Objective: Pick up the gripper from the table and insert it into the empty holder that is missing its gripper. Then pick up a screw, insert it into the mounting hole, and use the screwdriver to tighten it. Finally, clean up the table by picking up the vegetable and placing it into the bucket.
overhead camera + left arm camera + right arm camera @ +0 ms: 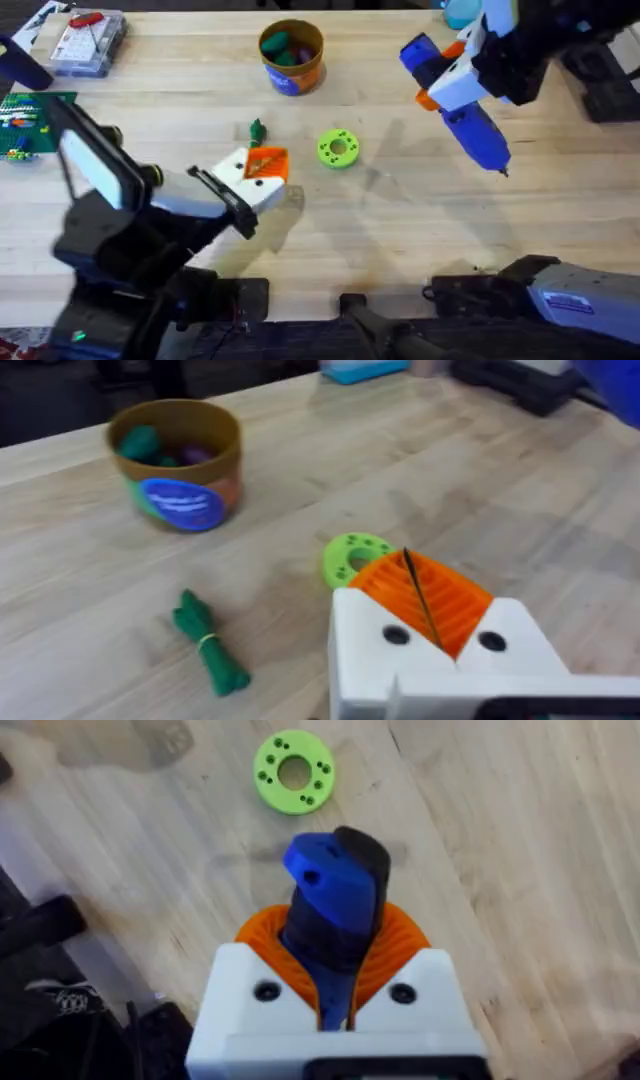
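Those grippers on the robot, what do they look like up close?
Each gripper, left and right, is a blocky white body with two dark screw holes and fingers faced with orange ribbed pads. The arms behind them are black, and the right arm's base carries a pale label.

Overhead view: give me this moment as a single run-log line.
left pincer: shut, empty, beside vegetable | right pincer: shut on screwdriver, raised | vegetable: on table, outside bucket
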### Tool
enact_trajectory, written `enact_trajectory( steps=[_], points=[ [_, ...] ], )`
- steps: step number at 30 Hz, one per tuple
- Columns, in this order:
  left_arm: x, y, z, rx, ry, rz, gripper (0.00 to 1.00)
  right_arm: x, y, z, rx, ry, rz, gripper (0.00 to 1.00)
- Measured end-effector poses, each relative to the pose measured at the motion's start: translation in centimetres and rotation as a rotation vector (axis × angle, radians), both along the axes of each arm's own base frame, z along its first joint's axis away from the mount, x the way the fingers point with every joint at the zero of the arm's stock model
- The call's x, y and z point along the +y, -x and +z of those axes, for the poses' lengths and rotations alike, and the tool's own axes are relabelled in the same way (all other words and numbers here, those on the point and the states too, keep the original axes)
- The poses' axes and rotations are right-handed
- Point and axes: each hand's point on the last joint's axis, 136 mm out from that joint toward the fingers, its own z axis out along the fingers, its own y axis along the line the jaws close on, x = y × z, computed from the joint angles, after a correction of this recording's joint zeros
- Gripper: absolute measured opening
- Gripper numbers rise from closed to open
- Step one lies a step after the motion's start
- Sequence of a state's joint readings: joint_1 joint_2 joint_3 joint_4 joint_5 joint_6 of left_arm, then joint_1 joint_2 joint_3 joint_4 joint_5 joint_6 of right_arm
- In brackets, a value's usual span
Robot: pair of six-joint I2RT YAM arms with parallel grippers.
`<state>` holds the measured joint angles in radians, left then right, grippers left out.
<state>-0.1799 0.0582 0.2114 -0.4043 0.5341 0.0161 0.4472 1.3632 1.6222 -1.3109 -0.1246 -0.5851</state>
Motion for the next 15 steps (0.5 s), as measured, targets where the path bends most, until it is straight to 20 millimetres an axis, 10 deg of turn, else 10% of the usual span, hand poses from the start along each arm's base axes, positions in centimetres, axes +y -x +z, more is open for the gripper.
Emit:
enact_trajectory(
  steps=[15],
  points=[
    [4.2,-3.6,2.6,0.38,-0.244,0.253,0.01,-8.5,-6.6,-4.3,-0.013,0.362,-0.178,0.101]
  ],
)
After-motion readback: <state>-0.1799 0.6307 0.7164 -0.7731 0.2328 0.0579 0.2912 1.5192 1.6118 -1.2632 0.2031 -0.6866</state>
